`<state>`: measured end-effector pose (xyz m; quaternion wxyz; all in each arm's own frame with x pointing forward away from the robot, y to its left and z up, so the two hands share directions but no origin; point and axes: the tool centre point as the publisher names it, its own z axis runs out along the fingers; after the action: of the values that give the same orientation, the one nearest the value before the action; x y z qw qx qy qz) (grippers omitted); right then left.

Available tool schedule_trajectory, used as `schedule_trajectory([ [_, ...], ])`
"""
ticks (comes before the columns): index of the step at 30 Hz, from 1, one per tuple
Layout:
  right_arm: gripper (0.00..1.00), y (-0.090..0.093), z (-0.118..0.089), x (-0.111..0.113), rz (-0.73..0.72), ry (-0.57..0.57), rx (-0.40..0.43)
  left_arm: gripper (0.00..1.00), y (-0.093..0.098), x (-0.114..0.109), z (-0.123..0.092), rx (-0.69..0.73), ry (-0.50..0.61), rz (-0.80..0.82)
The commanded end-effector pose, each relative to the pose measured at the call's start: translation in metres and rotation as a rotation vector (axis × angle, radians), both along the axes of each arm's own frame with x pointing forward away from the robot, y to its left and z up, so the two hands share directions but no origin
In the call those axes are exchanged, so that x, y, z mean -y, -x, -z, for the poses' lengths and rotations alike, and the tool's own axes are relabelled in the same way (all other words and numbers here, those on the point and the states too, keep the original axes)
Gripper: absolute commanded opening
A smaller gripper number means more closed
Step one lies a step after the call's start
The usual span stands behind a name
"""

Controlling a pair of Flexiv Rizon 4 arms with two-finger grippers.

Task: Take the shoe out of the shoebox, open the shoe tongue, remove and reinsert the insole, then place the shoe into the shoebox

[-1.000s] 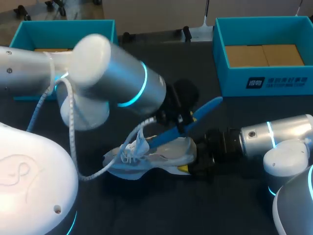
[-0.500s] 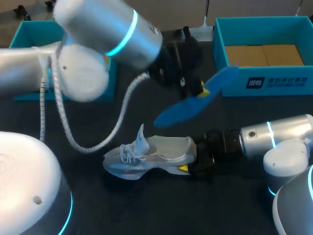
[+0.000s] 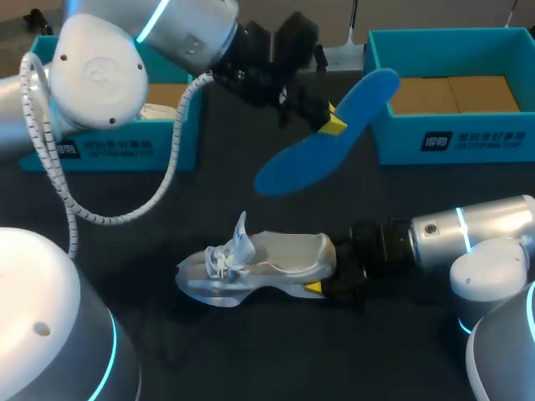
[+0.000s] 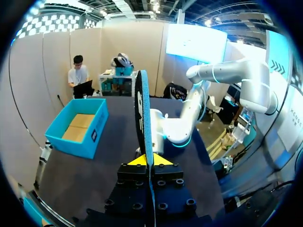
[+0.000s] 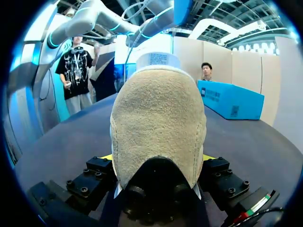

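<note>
holding the blue insole [image 3: 301, 163] in the air above the table [image 3: 251, 368], the left claw [image 3: 332, 125] is pinching it about midway along, yellow tips closed on both faces. the right claw [image 3: 324, 284] is clamping the heel of the pale shoe [image 3: 259, 263], which is lying on the table, below the insole and apart from it, near the teal shoebox [image 3: 456, 138]. the insole is looking light, thin and floppy, so it is probably needing a grip nearer its heel end and a toe-first feed. the shoe's soft upper is likely giving under pressure, so the firmer heel seems the best hold.
</note>
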<state>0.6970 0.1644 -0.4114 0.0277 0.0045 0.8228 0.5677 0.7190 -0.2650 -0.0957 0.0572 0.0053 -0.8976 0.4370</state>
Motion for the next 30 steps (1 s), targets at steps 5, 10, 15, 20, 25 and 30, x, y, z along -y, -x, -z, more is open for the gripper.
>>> schedule_trajectory([
  [5,0.0,0.001,-0.001,-0.001,0.002,0.006,0.0,0.0,0.019,-0.015,-0.007,-0.068,0.161,-0.041],
  [10,0.0,0.001,-0.001,-0.001,0.002,0.006,0.0,0.0,0.04,-0.033,-0.045,0.01,0.298,-0.083],
  [15,0.0,0.001,-0.001,-0.001,0.002,0.006,0.0,0.0,0.054,-0.049,-0.078,0.027,0.393,-0.119],
  [20,0.0,0.001,-0.001,-0.001,0.002,0.006,0.0,0.0,0.054,-0.053,-0.096,0.011,0.337,-0.123],
  [25,0.0,0.001,-0.001,-0.001,0.002,0.006,0.0,0.0,0.054,-0.053,-0.096,0.011,0.337,-0.123],
  [30,0.0,0.001,-0.001,-0.001,0.002,0.006,0.0,0.0,0.055,-0.055,-0.098,0.012,0.347,-0.127],
])
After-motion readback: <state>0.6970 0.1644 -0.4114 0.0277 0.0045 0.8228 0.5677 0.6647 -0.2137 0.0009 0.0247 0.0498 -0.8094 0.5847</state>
